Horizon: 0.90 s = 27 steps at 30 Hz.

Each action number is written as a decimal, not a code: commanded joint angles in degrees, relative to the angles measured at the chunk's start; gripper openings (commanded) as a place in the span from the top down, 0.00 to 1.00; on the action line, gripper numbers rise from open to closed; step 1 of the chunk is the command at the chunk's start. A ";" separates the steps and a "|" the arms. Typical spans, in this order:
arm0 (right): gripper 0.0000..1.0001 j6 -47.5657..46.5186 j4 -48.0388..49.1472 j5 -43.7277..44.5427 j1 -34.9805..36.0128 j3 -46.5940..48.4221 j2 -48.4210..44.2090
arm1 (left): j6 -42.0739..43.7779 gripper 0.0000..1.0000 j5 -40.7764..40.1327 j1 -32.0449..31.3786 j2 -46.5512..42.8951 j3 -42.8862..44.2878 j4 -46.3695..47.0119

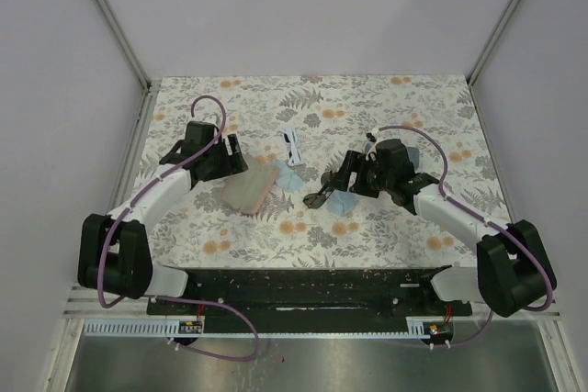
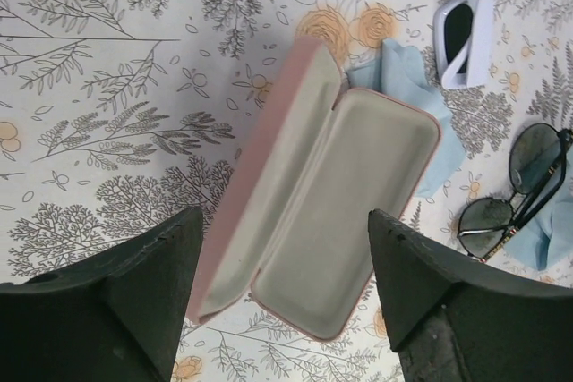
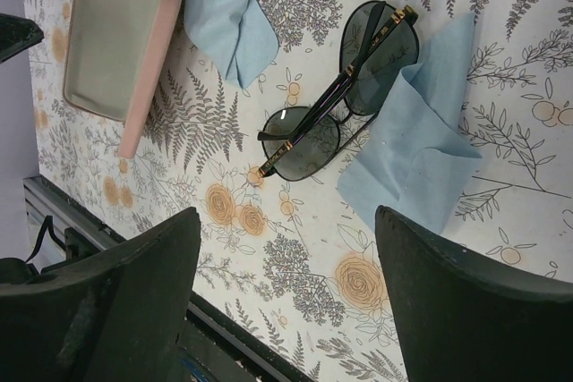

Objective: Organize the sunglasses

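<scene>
Dark-framed sunglasses (image 3: 345, 87) lie near the open pink case (image 2: 358, 158); empty, wide right gripper (image 3: 286, 219) must straddle them; left gripper (image 2: 285, 214) equally wide.

The flowered table (image 1: 386, 227) holds an open pink case (image 2: 313, 194), white sunglasses (image 2: 461, 20), a blue cloth (image 3: 228, 24), and dark sunglasses (image 3: 336, 96) seemingly overlapping a second cloth (image 3: 416, 145).

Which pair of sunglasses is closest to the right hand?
The thin dark-framed pair, lying partly on a blue cloth just ahead of the right hand. The white-framed pair sits farther off.
</scene>
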 commanded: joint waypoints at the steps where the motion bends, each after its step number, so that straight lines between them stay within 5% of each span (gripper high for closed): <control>1: 0.14 -0.05 1.89 -1.57 -0.05 3.00 0.04 | 0.60 0.21 -4.61 0.52 1.91 -0.66 4.00; 10: 0.13 0.03 1.98 -1.93 -0.05 2.65 -0.05 | 0.61 0.28 -3.38 1.66 9.47 -1.01 7.69; 12: 0.13 0.30 1.89 -1.93 -0.05 2.47 -0.49 | 0.43 0.35 -3.12 2.19 10.35 -1.27 8.57; 18: 0.13 0.56 1.89 -1.93 -0.05 2.73 0.03 | 0.60 0.80 -4.16 2.89 7.64 -1.89 8.58; 23: 0.13 1.09 1.89 -3.33 0.12 5.54 4.33 | 1.83 0.91 -11.20 2.72 1.67 -1.10 3.84; 27: 0.13 1.00 1.98 -3.42 0.39 7.74 7.59 | 2.10 0.88 -20.85 1.66 -2.38 -1.54 1.20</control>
